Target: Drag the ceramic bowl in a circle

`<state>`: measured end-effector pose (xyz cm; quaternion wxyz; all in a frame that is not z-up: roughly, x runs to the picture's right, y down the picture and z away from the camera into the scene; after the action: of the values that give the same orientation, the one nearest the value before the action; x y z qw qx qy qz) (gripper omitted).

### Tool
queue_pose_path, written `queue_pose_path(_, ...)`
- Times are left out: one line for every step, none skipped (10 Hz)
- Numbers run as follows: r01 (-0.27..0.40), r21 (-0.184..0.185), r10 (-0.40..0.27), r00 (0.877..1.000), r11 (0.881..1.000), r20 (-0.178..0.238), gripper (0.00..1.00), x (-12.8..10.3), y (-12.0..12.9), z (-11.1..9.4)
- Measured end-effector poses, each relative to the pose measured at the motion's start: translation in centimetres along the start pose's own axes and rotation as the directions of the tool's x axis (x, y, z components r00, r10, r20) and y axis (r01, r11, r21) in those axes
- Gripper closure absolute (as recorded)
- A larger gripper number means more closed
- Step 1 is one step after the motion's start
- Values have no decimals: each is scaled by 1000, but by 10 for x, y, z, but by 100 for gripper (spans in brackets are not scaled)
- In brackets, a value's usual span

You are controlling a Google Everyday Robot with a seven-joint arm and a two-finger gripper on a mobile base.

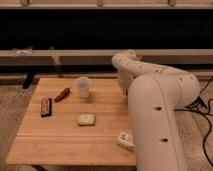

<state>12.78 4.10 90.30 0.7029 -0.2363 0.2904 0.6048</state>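
Ceramic bowl isn't visible; maybe behind arm (155,100) at desk's (65,140) 3 o'clock. Gripper closed, partly in view just left of arm near 2 o'clock. Expect rigid, heavyish, glossy-slick, chippable: press inside rim, drag slowly.

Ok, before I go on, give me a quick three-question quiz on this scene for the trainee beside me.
1. True or false: the ceramic bowl is in view on the wooden table.
2. Which thing lies nearest the arm's base, at the table's front right corner? A the white packet; B the dark bar; C the red item.
3. Where is the tool, and is it open or shut?

Key
1. False: no bowl shows; only a translucent cup stands there among small items.
2. A.
3. Partly in view, just left of the white arm; shut.
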Motion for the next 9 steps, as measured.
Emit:
queue_pose_path(3,-10,-3,1000,1000,-5,100,12,10,-1)
queue_pose_path(10,-18,-10,1000,1000,-12,100,27,21,-3)
queue_pose_path(17,-34,-18,1000,999,-18,100,44,37,-5)
queue_pose_path(26,-47,-27,999,999,-25,100,56,50,-7)
queue_pose_path(38,-67,-39,999,997,-26,100,63,64,-10)
queue_pose_path(54,-89,-56,998,995,-24,100,67,81,-14)
queue_pose_path(76,-118,-79,997,990,-20,100,65,100,-19)
queue_pose_path(103,-143,-106,994,984,-13,100,59,116,-24)
queue_pose_path(129,-161,-133,991,979,-9,100,53,129,-27)
